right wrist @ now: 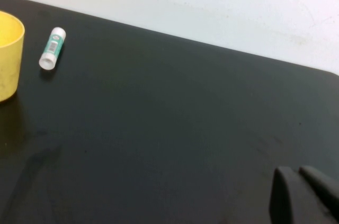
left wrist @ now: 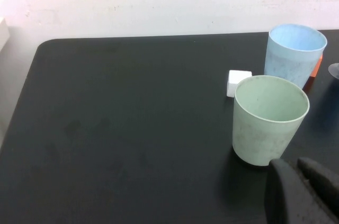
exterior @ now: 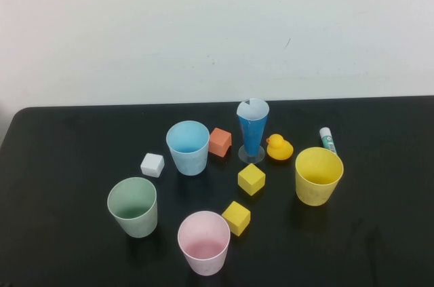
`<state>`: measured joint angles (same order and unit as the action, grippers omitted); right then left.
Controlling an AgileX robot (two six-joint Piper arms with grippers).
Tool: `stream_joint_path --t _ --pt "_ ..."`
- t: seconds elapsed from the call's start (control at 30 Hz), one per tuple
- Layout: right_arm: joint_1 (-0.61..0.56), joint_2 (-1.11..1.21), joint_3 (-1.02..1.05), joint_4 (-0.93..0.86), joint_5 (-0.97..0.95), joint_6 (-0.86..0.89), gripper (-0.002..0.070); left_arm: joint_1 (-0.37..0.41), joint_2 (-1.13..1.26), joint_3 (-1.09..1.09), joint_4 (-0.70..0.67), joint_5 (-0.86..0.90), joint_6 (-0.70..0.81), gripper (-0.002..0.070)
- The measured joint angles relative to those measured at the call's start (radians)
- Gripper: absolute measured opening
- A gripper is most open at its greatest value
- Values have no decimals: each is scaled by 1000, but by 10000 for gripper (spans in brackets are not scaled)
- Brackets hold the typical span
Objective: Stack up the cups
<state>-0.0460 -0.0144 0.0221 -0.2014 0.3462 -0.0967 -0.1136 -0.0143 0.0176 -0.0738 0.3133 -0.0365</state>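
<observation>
Green cup (left wrist: 270, 119) beside left end effector (left wrist: 301, 195)

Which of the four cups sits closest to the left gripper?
The green cup: in the left wrist view it stands right before the shut left gripper, with the blue cup farther off; pink and yellow aren't in that view.

A black table (exterior: 74, 165) with a matte top fills the near part of the scene, and its rounded far left corner shows against the wall. Behind it, along the whole far side, stands a plain white wall (exterior: 203, 29) bearing a few faint scuffs and small dark marks, most of them toward the upper right. The light is even and soft, giving only a dull sheen on the tabletop and weak shadows, and at the far left a narrow strip of pale surface shows beyond the table's edge.
</observation>
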Motion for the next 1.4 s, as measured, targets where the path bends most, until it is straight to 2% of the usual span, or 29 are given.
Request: stream_joint_path --t 1.4 --pt "0 0 0 0 0 0 -3 -3 0 0 32 0 -2 -2"
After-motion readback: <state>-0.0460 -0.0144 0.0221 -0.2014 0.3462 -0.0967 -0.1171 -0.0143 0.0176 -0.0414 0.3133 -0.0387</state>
